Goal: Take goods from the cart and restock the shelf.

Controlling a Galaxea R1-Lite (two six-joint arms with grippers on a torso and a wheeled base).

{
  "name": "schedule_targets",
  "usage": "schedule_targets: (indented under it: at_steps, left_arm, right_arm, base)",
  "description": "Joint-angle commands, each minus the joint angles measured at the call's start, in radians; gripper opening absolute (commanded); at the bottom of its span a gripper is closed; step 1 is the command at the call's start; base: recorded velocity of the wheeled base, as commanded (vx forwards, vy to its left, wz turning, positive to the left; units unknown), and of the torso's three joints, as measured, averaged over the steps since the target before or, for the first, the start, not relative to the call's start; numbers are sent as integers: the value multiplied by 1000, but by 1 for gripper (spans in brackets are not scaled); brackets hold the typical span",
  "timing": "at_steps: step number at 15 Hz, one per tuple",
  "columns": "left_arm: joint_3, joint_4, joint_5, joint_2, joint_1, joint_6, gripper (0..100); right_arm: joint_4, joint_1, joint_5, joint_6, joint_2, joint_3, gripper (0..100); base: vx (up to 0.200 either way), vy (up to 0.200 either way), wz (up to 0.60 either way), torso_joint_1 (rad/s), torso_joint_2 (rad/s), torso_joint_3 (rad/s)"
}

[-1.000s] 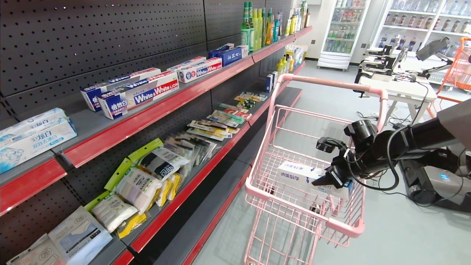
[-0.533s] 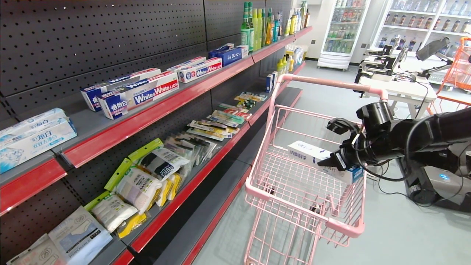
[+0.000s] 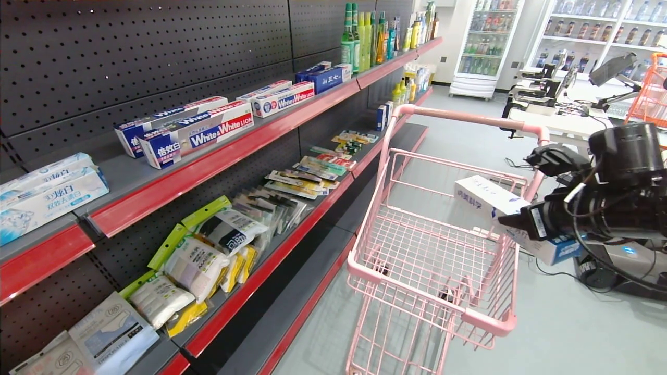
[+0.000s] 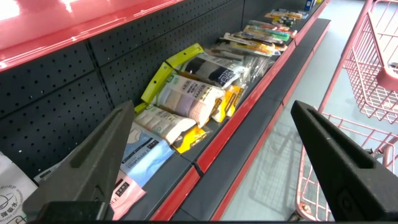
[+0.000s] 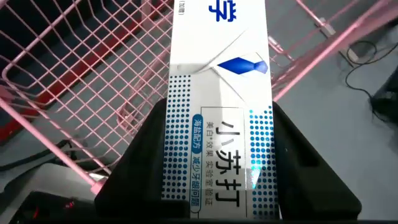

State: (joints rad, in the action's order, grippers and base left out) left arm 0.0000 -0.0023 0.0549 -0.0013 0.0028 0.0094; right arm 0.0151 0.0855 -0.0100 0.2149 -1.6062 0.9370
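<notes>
**Box held over the cart's rim**

A long white box point(image 3: 487, 200) with blue print is gripped by the right gripper point(image 3: 527, 225). The box is clamped across its width between the two black fingers point(image 5: 146, 155), one pressed to each long side. It is held clear of the pink cart point(image 3: 365, 273), above the basket's rim on the side away from the shelf point(image 3: 224, 156) and towards the handle end. One end of the box is pointed in over the basket, and the gripped end lies outside the rim. In the right wrist view the box point(image 5: 217, 74) is seen lengthwise with the cart's wire mesh point(image 5: 74, 56) beneath and beside it – no contact between box and mesh is seen.

The left gripper point(image 4: 211, 109) is shown on the shelf side of the cart point(image 4: 373, 74), low down, with its jaws spread wide and nothing between them. Beyond its fingers, soft packets point(image 4: 193, 99) are laid along a lower shelf level.

From the cart, the shelf is found just beside the basket – red-edged tiers on a black pegboard back. Toothpaste boxes point(image 3: 198, 127) are lined up on the upper tier, higher than the cart's handle. The packets point(image 3: 219, 234) are stacked on the tier below, about level with the basket.
</notes>
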Motion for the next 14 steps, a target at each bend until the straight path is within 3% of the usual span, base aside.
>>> schedule_targets:
  at_steps: [1,5,11,14]
  left_arm:
    - [0,-1,0,1,0,0,100]
    - [0,1,0,1,0,0,100]
    - [0,-1,0,1,0,0,100]
    - [0,-1,0,1,0,0,100]
  right_arm:
    - [14,-17,39,-25,261,-142,0]
    - [59,-59,56,12,537,-376,0]
    - [63,-105,62,47,710,-488,0]
    - [63,-105,61,78,764,-517,0]
  base:
    - [0,0,0,0,0,0]
    - [0,0,0,0,0,0]
    - [0,0,0,0,0,0]
    - [0,0,0,149,-354,-199]
